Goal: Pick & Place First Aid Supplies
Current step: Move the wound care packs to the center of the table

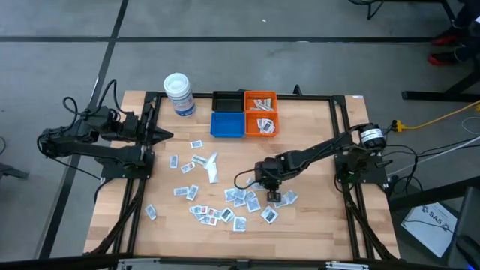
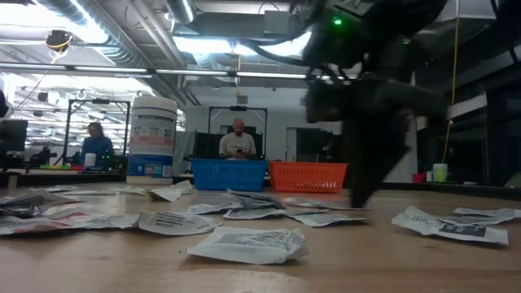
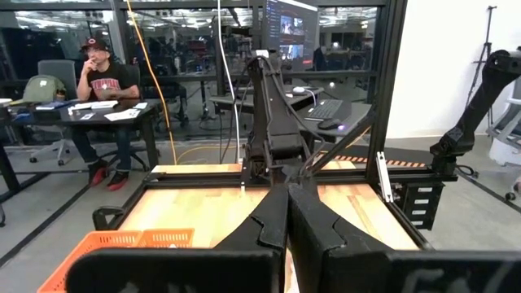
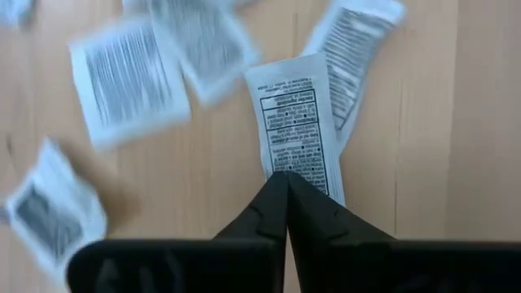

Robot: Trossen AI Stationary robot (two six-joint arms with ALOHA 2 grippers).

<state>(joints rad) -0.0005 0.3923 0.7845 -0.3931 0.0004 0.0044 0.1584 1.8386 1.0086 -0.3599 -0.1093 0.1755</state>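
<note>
Many small white sachets point(image 1: 217, 206) lie flat and scattered on the wooden table point(image 1: 308, 136); they also show in the low view point(image 2: 244, 242). My right gripper point(image 1: 271, 193) is low over the right part of the scatter, its fingers pointing down point(image 2: 358, 199). In the right wrist view it point(image 4: 286, 175) is shut on one printed sachet point(image 4: 295, 114). My left gripper point(image 1: 163, 136) is shut and empty at the table's left edge, clear of the sachets; its closed fingers show in the left wrist view point(image 3: 286, 195). My right gripper pinches one end of the printed sachet point(image 4: 291, 163) between its two fingertips, coming from above. The sachet reaches away from the fingertips along their line. Whether it is clear of the table I cannot tell.
At the far middle stand a blue bin point(image 1: 227, 124), two orange bins point(image 1: 260, 112) with a few sachets in them and a black bin point(image 1: 227, 100). A white lidded tub point(image 1: 180, 94) stands left of them. Bare wood lies at the right point(image 1: 322, 217).
</note>
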